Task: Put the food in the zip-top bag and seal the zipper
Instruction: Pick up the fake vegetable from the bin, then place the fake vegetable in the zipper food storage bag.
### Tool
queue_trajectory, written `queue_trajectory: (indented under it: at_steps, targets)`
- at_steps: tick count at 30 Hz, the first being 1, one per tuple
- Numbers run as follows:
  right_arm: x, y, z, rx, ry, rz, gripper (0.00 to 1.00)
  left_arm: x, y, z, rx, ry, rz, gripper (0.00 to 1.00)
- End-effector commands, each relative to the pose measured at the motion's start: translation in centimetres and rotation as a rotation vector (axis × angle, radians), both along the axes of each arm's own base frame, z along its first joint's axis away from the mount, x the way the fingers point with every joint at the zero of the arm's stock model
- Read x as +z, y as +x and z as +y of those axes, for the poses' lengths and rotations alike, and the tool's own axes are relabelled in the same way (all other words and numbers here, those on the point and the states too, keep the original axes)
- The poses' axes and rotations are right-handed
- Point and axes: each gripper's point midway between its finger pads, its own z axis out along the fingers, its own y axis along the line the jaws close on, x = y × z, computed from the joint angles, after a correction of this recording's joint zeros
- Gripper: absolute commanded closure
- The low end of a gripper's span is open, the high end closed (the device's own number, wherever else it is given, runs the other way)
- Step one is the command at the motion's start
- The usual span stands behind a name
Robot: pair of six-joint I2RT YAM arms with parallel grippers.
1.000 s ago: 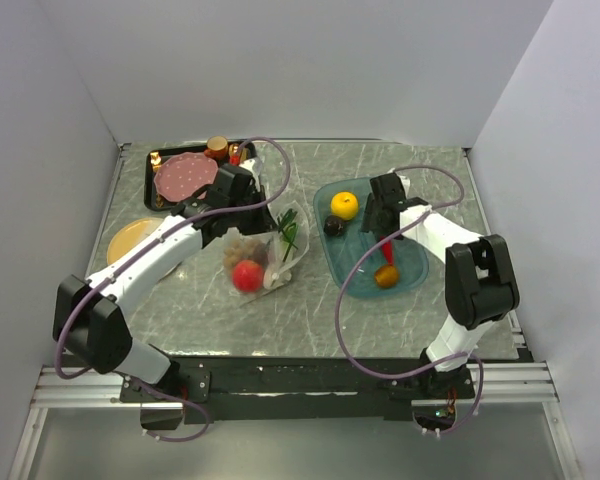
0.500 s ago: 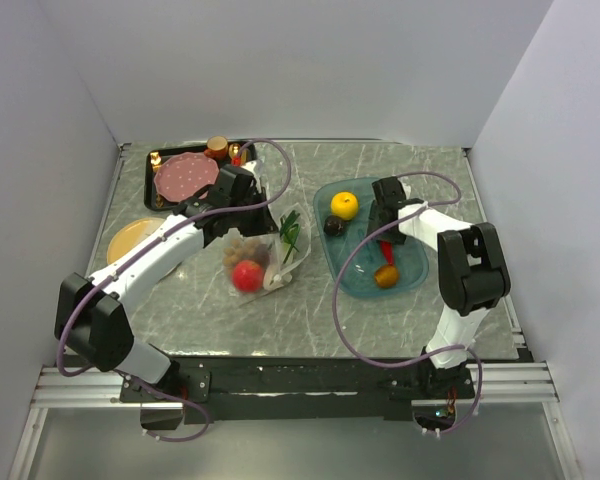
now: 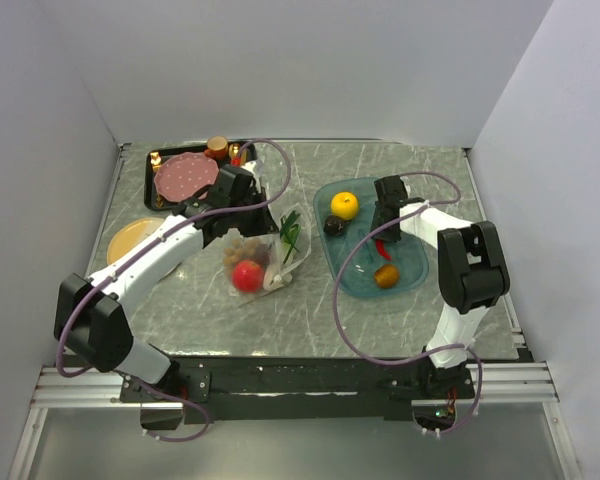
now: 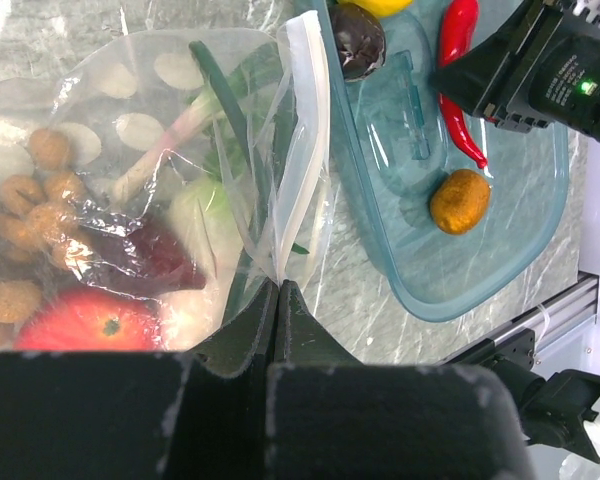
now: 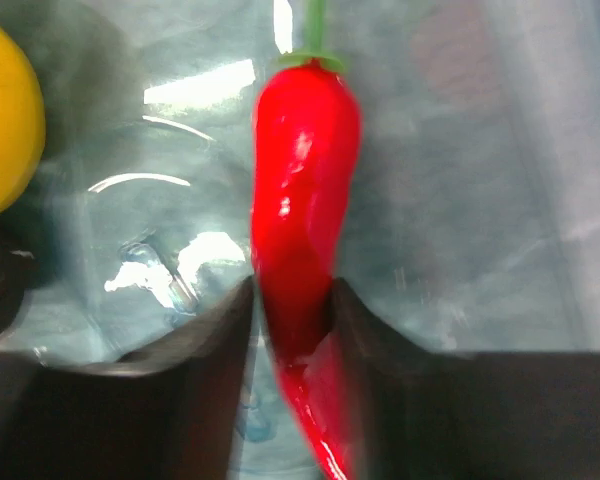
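The clear dotted zip-top bag [image 3: 268, 256] lies at mid-table, holding a red apple [image 3: 246, 276], a brown nut cluster [image 3: 242, 247], green leaves [image 3: 290, 232] and a white piece [image 4: 195, 215]. My left gripper [image 4: 278, 284] is shut on the bag's edge just below the whitish zipper [image 4: 302, 130], which stands open. My right gripper [image 5: 292, 300] is down in the teal tray [image 3: 365, 290], its fingers closed against both sides of the red chili [image 5: 302, 190]. The yellow-orange fruit [image 3: 344, 205], a dark round piece [image 3: 334, 226] and a small orange piece [image 3: 385, 276] lie in the tray.
A black tray at the back left holds the pink dotted plate [image 3: 187, 176] and the small brown cup [image 3: 217, 146]. A yellow plate [image 3: 130, 240] lies at the left. Walls close in the left, back and right sides.
My right gripper has dropped onto the red chili in the teal tray and closed round it. The left arm and the bag have not moved.
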Motion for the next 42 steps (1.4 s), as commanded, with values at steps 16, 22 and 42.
queue_trajectory:
  at_steps: [16, 22, 42]
  targets:
    - [15.8, -5.5, 12.6, 0.412, 0.667, -0.357, 1.00, 3.0, 0.2, 0.2, 0.036, -0.050, -0.061, 0.99]
    - [17.4, -9.5, 18.8, 0.685, 0.888, -0.278, 1.00, 3.1, 0.2, 0.1, 0.041, -0.066, -0.061, 0.99]
    - [15.4, -7.9, 29.1, 0.765, 1.082, -0.068, 1.00, 3.7, -1.1, -1.4, -0.031, -0.137, -0.048, 0.99]
